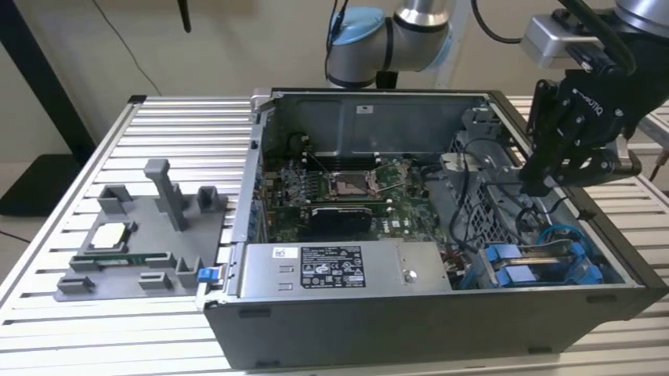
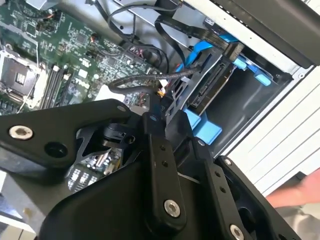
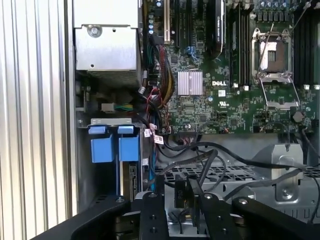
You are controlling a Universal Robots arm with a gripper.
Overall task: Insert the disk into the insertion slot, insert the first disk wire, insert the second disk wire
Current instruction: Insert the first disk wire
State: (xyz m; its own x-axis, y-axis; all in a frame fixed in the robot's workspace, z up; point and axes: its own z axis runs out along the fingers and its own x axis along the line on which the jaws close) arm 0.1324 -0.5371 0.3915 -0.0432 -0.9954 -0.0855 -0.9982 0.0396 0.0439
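disk (image 1: pixel 522 270): you have it seated in the insertion slot (image 3: pixel 107 121), just beside the power-supply box (image 1: pixel 345 270) on the exterior view's right; its blue tabs show at the bay's open side
gripper (image 1: pixel 533 186): it hangs over the open case, beyond the power-supply box and to the exterior view's right of it; near the disk, not touching it
gripper state: it is open; in the first wrist view a black cable end (image 3: pixel 186 195) sits right at its tip
wires: loose black cables (image 3: pixel 225 155) trail beyond the power-supply box; a blue cable (image 1: pixel 554 233) curves on the disk's side of the box
motherboard (image 1: pixel 345 188): directly behind the power-supply box
grey fixture (image 1: pixel 146 235): outside the case on the slatted table (image 1: pixel 63 345), to the exterior view's left of the power-supply box
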